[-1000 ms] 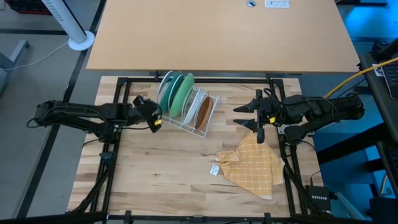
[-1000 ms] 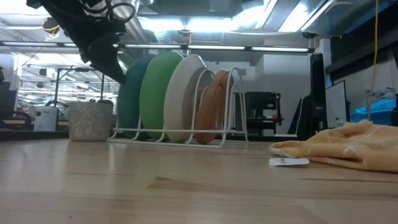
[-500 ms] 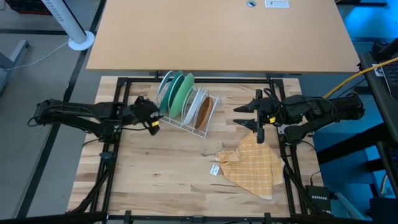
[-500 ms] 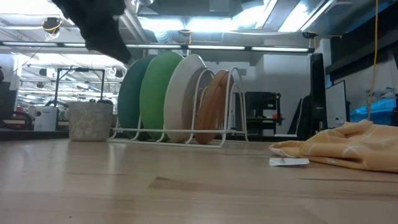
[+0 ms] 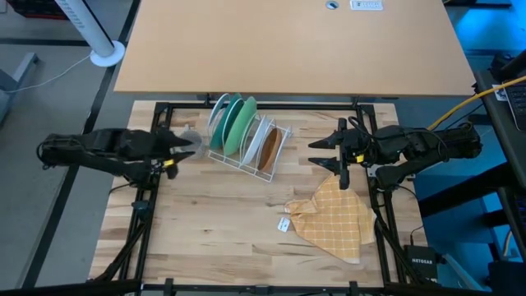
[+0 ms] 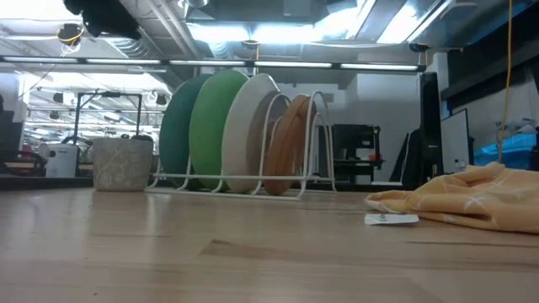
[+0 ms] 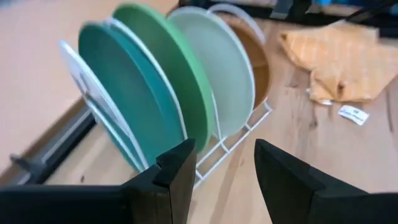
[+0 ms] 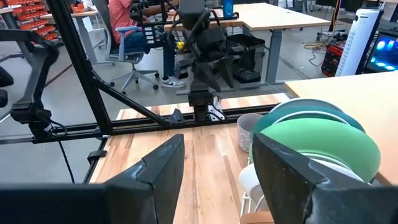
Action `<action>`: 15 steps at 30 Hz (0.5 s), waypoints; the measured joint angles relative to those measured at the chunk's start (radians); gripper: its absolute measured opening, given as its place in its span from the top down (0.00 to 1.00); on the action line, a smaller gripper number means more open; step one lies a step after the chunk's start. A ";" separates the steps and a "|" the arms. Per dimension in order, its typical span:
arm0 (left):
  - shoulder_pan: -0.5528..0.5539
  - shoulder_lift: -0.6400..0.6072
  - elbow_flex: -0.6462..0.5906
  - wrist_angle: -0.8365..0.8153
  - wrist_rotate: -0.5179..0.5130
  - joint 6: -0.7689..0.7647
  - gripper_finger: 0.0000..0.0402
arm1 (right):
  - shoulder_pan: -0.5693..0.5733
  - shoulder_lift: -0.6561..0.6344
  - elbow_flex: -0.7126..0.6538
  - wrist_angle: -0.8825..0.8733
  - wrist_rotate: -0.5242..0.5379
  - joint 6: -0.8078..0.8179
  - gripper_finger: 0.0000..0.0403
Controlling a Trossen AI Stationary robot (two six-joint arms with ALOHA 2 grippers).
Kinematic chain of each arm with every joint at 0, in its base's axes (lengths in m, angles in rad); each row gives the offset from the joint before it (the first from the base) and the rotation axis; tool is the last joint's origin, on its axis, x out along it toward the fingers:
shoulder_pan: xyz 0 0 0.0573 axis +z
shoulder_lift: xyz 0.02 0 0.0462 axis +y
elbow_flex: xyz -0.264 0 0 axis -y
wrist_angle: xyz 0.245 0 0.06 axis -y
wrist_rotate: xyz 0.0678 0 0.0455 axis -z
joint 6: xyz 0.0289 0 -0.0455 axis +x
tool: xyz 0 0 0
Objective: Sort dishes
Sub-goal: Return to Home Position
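Plates stand on edge in the white wire rack near the table's far side: teal plate, green plate, white plate, then the brown plate at the end nearest the right arm. The small grey mug sits on the table just beside the rack's teal end. The left gripper hovers near the mug, left of the rack, fingers apart and holding nothing; the plates lie ahead of its fingers, not between them. The right gripper hangs to the rack's right, near the yellow checked cloth, fingers spread and empty, well apart from the dishes.
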 joint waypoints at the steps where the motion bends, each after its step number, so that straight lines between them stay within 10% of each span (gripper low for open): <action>1: -0.004 -0.034 -0.015 0.012 -0.001 0.020 0.62 | 0.000 0.000 0.000 0.000 0.000 0.000 0.52; 15: -0.006 -0.438 -0.379 0.326 0.033 0.161 0.62 | 0.001 0.000 0.000 0.000 0.000 0.000 0.52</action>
